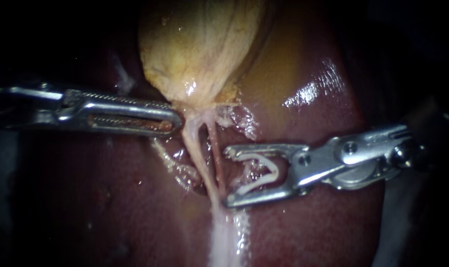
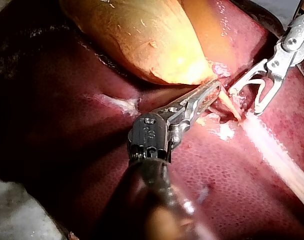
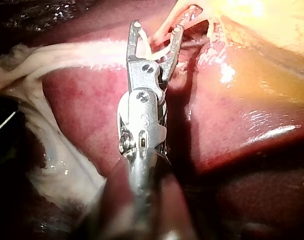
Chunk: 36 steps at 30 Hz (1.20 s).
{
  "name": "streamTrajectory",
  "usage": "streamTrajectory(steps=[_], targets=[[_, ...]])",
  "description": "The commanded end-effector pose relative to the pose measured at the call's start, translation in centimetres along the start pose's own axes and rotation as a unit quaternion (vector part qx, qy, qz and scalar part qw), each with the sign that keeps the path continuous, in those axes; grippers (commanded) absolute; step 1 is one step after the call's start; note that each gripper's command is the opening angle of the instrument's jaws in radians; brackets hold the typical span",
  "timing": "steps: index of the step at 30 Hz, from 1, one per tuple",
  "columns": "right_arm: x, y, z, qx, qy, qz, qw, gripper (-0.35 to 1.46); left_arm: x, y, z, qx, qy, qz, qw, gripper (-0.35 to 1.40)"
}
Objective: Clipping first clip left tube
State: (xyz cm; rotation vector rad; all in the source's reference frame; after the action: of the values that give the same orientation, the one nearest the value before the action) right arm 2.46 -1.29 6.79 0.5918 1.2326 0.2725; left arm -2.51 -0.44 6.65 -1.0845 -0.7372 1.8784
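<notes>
Pale pink left tube (image 1: 195, 148), thin & wet; white clip (image 1: 275, 169) nr, unclosed

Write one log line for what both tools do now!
left instrument: tip at gallbladder neck | right instrument: holding open white clip by the tubes | clip not on tube yet

liver (image 1: 333, 222): smooth, wet, glossy; glare at 2 o'clock
gallbladder (image 1: 199, 44): fibrous, moist sheen
left instrument (image 1: 179, 120): bright ridged metal
right instrument (image 1: 229, 175): polished metal
clip (image 1: 276, 170): smooth, white, matt
</notes>
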Motion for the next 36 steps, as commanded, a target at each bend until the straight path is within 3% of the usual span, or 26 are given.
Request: streamTrajectory(steps=[1,9,21,36], targets=[[0.00,0.00,0.02,0.001,0.000,0.002,1.0000,0.49,0.00,0.00,0.00,0.000,0.000,0.000,1.0000,-0.35],[-0.07,0.03,0.22,0.004,0.000,0.005,1.0000,0.49,0.01,0.03,0.01,0.001,0.000,-0.001,1.0000,-0.35],[-0.28,-0.03,0.59,0.022,-0.005,0.015,0.9996,0.49,0.02,0.05,0.04,0.002,0.001,0.002,1.0000,-0.35],[-0.48,-0.07,0.80,0.035,-0.008,0.028,0.9990,0.49,0.02,0.05,0.05,0.002,0.001,0.002,1.0000,-0.35]])
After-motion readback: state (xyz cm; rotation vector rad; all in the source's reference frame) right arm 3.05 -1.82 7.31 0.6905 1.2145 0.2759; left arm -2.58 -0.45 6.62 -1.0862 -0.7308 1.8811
